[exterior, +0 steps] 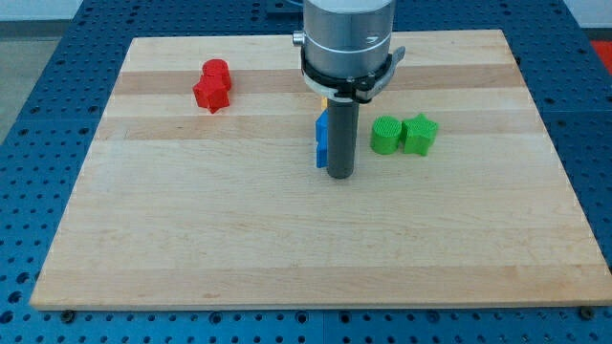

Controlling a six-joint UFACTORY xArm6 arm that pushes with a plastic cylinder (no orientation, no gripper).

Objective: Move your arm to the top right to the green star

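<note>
My tip [339, 176] rests on the wooden board [287, 258] near its middle, just right of a blue block [322, 139] whose shape the rod partly hides; there are no fingers, only the bare rod. The green star [420, 134] lies to the view's right of the tip, a little higher, touching a green round block [386, 136] on its left side. Two red blocks [213, 85] sit touching each other toward the view's top left, well apart from the tip

No text, label, brand, number or sign can be read on anything in view.
</note>
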